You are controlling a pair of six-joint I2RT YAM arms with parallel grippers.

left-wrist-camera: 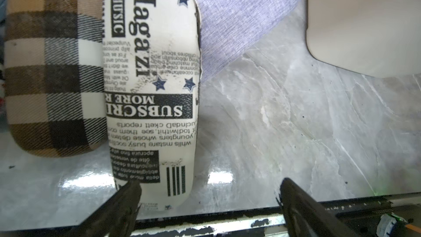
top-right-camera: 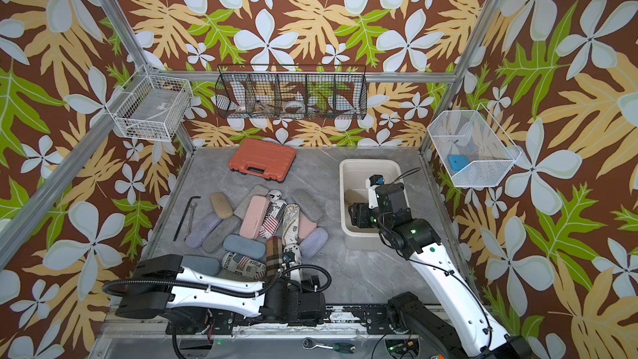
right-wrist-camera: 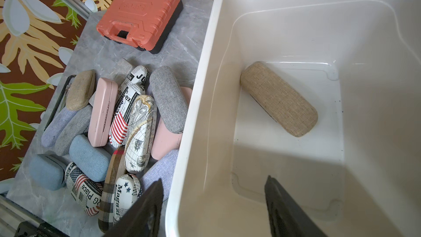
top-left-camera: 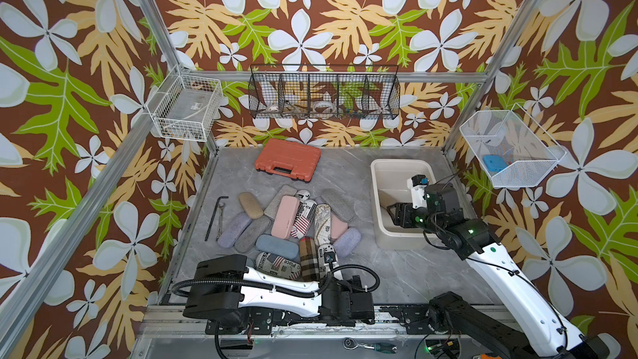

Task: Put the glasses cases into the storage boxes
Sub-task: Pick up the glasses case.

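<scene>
Cream tub [right-wrist-camera: 214,83] held one tan woven case [right-wrist-camera: 279,99], right gripper [right-wrist-camera: 214,190] spread empty over its rim. Left gripper [left-wrist-camera: 209,192] gaped wide at the magazine-print case [left-wrist-camera: 152,87]; plaid case [left-wrist-camera: 54,76] pressed its nine o'clock.

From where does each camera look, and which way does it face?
Both top views: high above the robot, looking down at the table and back wall; left arm, right arm show.
Left wrist: low over the table, facing the magazine-print case; open left gripper shows.
Right wrist: above the storage box, looking in at a tan case; open right gripper shows.
Shared: both wrist views show the magazine-print case.
</scene>
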